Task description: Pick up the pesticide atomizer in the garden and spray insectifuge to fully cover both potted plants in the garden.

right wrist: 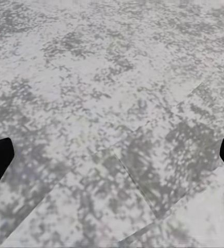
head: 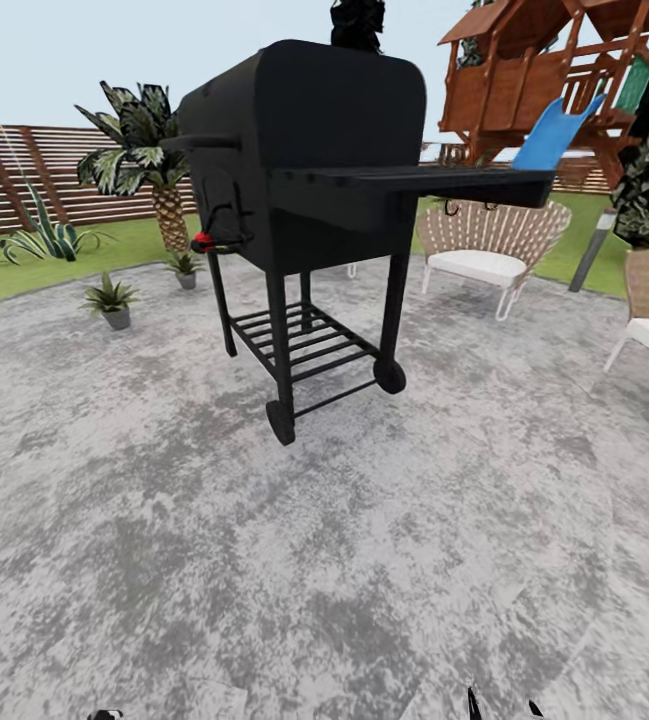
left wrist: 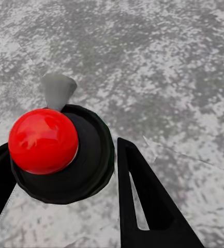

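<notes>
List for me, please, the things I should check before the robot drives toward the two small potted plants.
1. Pesticide atomizer in the left hand: ok, it sits between the fingers.
2. Right hand free: ok, open over the patio.
3. Both potted plants in sight: ok, the nearer plant and the farther plant stand at the patio edge.
4. Way to them: ok, it seems; bare paving, with the grill to the right of the route.
5. Spraying range: not ok, the plants are far off.
6. Nozzle aimed at a plant: cannot tell.
</notes>
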Motion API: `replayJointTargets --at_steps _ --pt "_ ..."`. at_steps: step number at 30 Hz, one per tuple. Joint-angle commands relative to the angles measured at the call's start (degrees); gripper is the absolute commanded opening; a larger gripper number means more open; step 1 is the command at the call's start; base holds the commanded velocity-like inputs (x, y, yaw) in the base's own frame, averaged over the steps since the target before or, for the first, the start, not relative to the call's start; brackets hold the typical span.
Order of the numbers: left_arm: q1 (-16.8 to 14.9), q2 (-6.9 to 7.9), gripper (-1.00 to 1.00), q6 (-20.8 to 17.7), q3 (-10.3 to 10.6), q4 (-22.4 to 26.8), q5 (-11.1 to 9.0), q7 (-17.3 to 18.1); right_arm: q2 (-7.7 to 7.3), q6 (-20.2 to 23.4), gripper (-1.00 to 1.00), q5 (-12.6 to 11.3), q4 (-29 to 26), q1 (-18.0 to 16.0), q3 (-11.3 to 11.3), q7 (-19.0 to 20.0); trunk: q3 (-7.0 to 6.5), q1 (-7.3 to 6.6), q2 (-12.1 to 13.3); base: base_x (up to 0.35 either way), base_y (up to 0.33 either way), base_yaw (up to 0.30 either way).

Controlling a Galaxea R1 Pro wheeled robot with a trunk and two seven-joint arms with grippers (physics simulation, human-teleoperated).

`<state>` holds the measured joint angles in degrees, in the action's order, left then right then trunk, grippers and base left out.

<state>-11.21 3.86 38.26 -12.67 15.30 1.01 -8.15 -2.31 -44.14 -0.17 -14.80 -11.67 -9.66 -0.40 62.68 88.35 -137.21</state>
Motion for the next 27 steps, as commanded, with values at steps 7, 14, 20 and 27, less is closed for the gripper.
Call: replayJointTargets --at_steps 7,14,20,27 --pt "-0.04 0.02 -1.0 0.15 0.09 -0.08 0.13 -0.37 -0.03 -0.16 1.0 0.0 0.03 -0.02 -0.01 -0.04 -0.37 0.02 -0.01 0.332 0.076 0.22" --pt "-0.04 0.0 -1.0 0.15 0.04 -0.09 0.13 -0.37 -0.05 -0.16 1.0 0.0 0.03 -0.02 -0.02 -0.04 -0.78 0.02 -0.01 0.31 0.164 0.219" --pt "-0.04 0.0 -1.0 0.15 0.08 -0.09 0.13 -0.37 -0.05 -0.16 1.0 0.0 0.03 -0.02 -0.01 -0.04 -1.13 0.02 -0.01 0.296 0.185 0.219" --pt "-0.04 0.0 -1.0 0.15 0.15 -0.09 0.12 -0.37 -0.03 -0.16 1.0 0.08 0.03 -0.02 -0.01 0.0 -1.54 0.02 -0.01 0.295 0.172 0.22"
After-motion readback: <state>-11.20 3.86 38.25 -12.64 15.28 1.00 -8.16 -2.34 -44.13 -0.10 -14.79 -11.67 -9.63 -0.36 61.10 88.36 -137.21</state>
